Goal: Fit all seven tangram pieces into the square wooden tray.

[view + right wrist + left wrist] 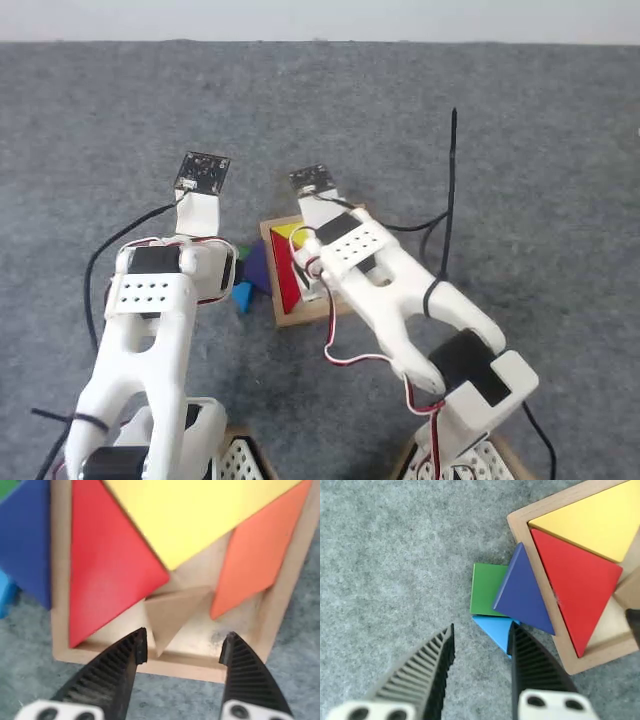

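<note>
The square wooden tray (pixel 300 314) lies between my two arms. In it lie a large yellow triangle (pixel 200 515), a large red triangle (pixel 110 565), an orange parallelogram (pixel 255 560) and a small plain wooden triangle (pixel 172 612). A dark blue triangle (pixel 522 592) rests tilted over the tray's outer rim (pixel 570 660). On the carpet beside it are a green square (pixel 486 587) and a light blue triangle (pixel 495 630). My left gripper (pixel 481 627) is open just above the light blue triangle. Open too, my right gripper (pixel 186 636) hangs over the tray's near rim by the wooden triangle.
Grey carpet (pixel 500 150) covers the whole table, with open room on all sides of the tray. A black cable (pixel 450 200) runs past the right arm. The two arms stand close together at the tray.
</note>
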Motion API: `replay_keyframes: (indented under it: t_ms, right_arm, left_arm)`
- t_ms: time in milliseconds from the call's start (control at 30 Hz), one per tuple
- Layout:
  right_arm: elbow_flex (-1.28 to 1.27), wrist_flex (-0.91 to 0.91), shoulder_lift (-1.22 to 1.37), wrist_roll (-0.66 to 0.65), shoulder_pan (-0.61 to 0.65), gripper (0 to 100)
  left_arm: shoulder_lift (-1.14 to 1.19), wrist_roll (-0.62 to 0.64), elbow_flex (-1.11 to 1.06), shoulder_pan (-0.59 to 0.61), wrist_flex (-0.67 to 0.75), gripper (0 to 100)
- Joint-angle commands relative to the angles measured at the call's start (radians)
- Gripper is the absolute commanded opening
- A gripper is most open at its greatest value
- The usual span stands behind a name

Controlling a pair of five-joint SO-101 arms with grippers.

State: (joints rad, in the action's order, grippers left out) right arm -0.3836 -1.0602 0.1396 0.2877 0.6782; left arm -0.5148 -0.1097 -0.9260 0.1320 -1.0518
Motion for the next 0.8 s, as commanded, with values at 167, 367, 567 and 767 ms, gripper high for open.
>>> replay_keyframes:
  t_ms: [167, 367, 567, 767]
  right_arm:
    - [0.052, 0.018, 0.01, -0.035, -0.096, 24.1]
    - [0.118, 0.012, 0.117, -0.06, -0.096, 24.1]
    - [0.201, -0.027, 0.168, -0.061, -0.136, 24.1]
    - [0.253, -0.044, 0.171, -0.08, -0.219, 24.1]
  left_arm:
    - [-0.006, -0.006, 0.008, -0.002, 0.017, 17]
    - [-0.006, -0.006, 0.01, 0.005, 0.015, 17]
    - [-0.006, -0.006, 0.01, 0.005, 0.015, 17]
    - [-0.006, -0.006, 0.01, 0.002, 0.015, 17]
